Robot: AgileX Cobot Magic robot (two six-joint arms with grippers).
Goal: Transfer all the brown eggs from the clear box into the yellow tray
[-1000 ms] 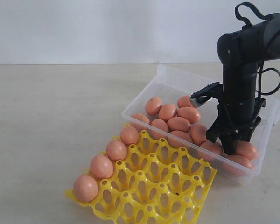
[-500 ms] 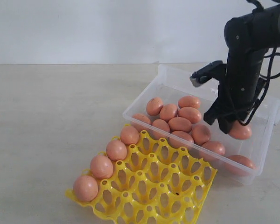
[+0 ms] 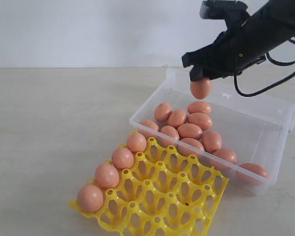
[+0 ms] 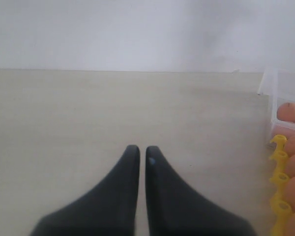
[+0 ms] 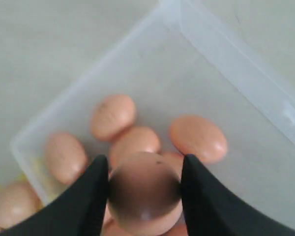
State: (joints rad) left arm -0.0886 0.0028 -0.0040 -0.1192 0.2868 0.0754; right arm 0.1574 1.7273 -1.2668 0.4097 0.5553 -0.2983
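- My right gripper (image 3: 200, 78) is clamped on one brown egg (image 3: 201, 88), a finger on either side.
- A second ago it was low in the near right corner of the clear box (image 3: 280, 142). Now the egg hangs high over the box's far left part, clear of the other eggs (image 3: 189, 130).
- The pick is done, I judge. The carry to the yellow tray (image 3: 162, 196), near left, comes next.
- My left gripper (image 4: 139, 155) is closed on nothing, over the table (image 4: 64, 108).
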